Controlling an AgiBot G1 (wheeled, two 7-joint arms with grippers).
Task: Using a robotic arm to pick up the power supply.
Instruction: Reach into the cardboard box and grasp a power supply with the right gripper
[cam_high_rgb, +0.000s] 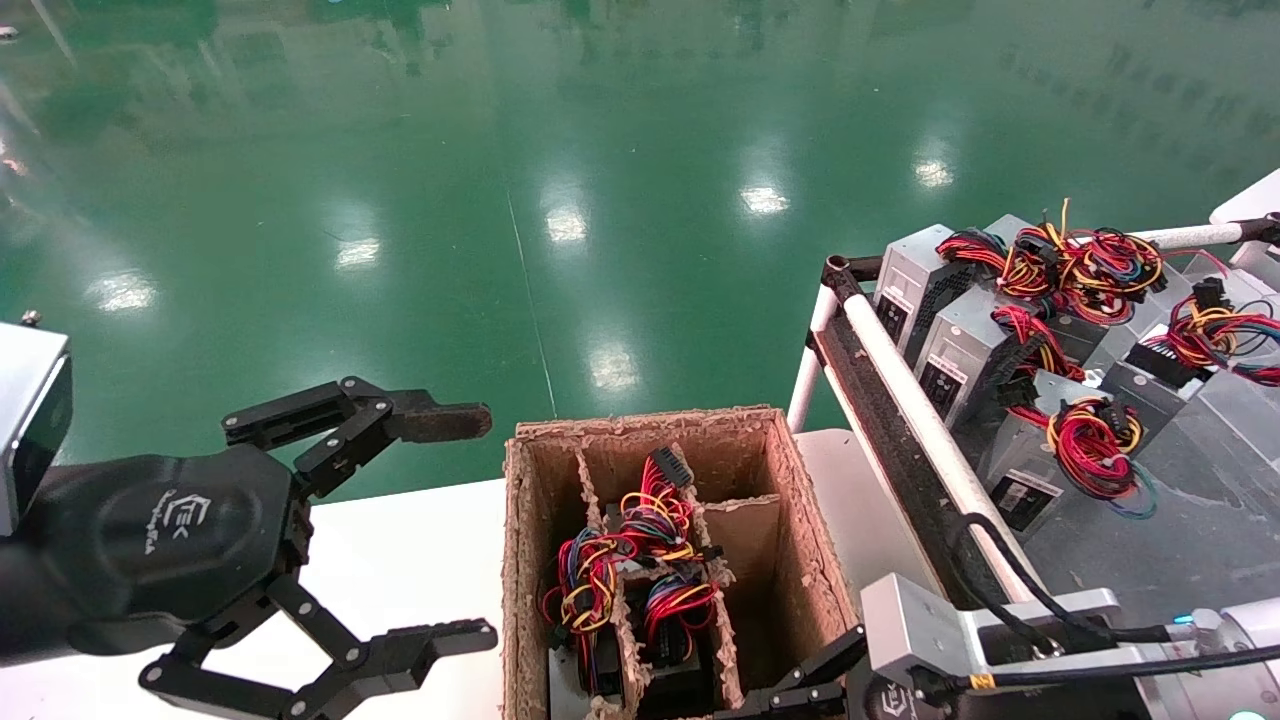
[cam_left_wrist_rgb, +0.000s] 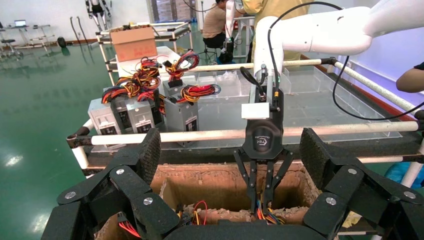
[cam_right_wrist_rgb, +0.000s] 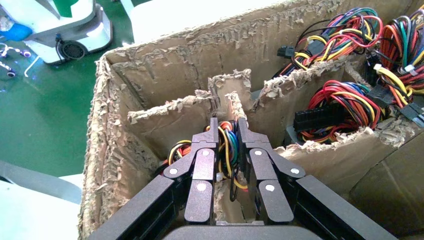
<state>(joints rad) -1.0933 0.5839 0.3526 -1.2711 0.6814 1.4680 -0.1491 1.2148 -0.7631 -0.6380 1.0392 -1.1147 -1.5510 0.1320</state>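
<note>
Where fingers (cam_right_wrist_rgb: 227, 137) pinch: power supply's wires (cam_right_wrist_rgb: 228, 150)

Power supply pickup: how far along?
Done: right gripper is down in the cardboard box. In hand: its fingers pinch a wire bundle there. Left: the power supply itself isn't lifted. Left gripper hangs open beside the box.

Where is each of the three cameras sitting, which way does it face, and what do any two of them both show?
Head view: on the robot's head, looking forward and down at the cardboard box; left gripper open beside it, right gripper at its near edge.
Left wrist view: on the left arm, facing across the box to the right gripper, its own fingers framing the shot.
Right wrist view: on the right arm, looking down into the box at a wire bundle between its fingers.
Shared: all three show the box.
</note>
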